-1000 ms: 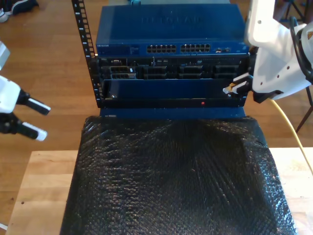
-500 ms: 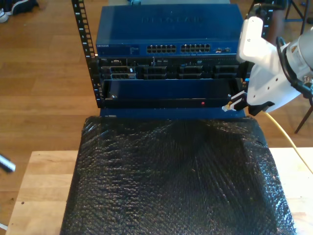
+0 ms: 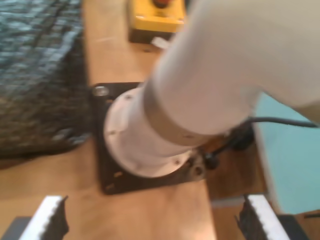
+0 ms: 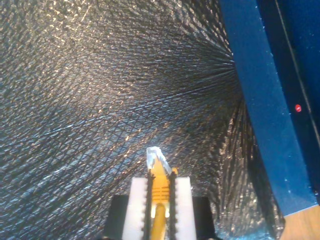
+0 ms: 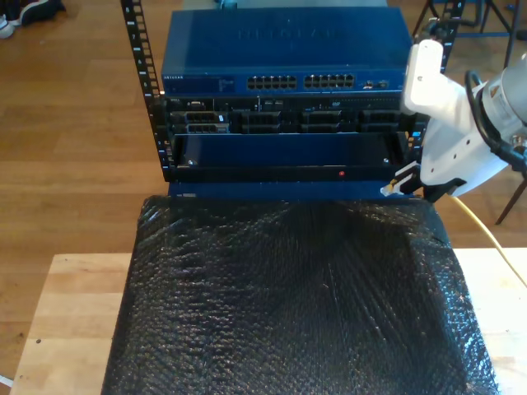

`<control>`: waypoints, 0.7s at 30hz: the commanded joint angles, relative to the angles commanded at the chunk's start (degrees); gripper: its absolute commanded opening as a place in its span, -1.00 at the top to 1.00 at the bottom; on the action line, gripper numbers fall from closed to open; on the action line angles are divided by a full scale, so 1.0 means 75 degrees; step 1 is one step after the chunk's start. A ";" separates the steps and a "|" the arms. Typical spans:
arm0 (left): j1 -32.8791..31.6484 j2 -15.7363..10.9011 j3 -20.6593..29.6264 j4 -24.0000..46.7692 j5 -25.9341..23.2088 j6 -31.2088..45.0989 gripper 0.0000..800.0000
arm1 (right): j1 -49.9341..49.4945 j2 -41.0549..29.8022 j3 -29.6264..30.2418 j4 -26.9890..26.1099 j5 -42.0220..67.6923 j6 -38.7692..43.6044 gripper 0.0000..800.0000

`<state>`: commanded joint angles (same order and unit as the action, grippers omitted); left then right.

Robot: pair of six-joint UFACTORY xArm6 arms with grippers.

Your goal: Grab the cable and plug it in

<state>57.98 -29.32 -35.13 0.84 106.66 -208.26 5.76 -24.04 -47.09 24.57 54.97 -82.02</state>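
The yellow cable [image 4: 159,192] is pinched between the white pads [image 4: 137,202] of my second gripper [image 4: 160,179], its clear plug [image 4: 154,155] sticking out past the fingertips over the black bubble-wrap mat [image 4: 100,100]. In the exterior view my second gripper [image 5: 397,183] hangs at the right, just in front of the rack's lower blue panel [image 5: 280,152], plug [image 5: 385,190] pointing toward the view's left. The cable [image 5: 487,237] trails off toward the right edge. The blue network switch [image 5: 288,45] shows its row of ports [image 5: 300,81] higher up. My first gripper [image 3: 155,220] is open, with nothing between its fingers.
A black perforated rack post [image 5: 142,62] stands at the exterior view's left of the switch. The mat [image 5: 296,304] covers the wooden table [image 5: 70,321]. The first wrist view looks down on a white arm base [image 3: 145,135] on a black plate, with a yellow box [image 3: 157,17] beyond.
My second gripper has come lower in the exterior view with the cable, from the drive-bay row to the mat's far edge. My first gripper has left the exterior view's left edge.
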 joint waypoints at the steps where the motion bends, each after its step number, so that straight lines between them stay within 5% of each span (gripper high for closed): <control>1: 0.0164 0.0000 0.0141 0.0082 -0.0293 0.0152 -1.00 | 0.0000 0.0000 0.0012 0.0000 0.0000 0.0000 1.00; 13: 0.1993 0.0023 0.1852 0.0223 -0.3188 0.2098 -1.00 | 0.0012 0.0000 0.0035 0.0000 -0.0023 0.0141 1.00; 21: 0.2708 0.0035 0.1993 0.0164 -0.3692 0.3106 -1.00 | 0.0000 -0.0012 0.0035 -0.0012 -0.0023 0.0141 1.00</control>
<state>78.29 -29.05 -20.19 2.07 78.97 -184.97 5.76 -24.13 -46.82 24.48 54.79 -80.97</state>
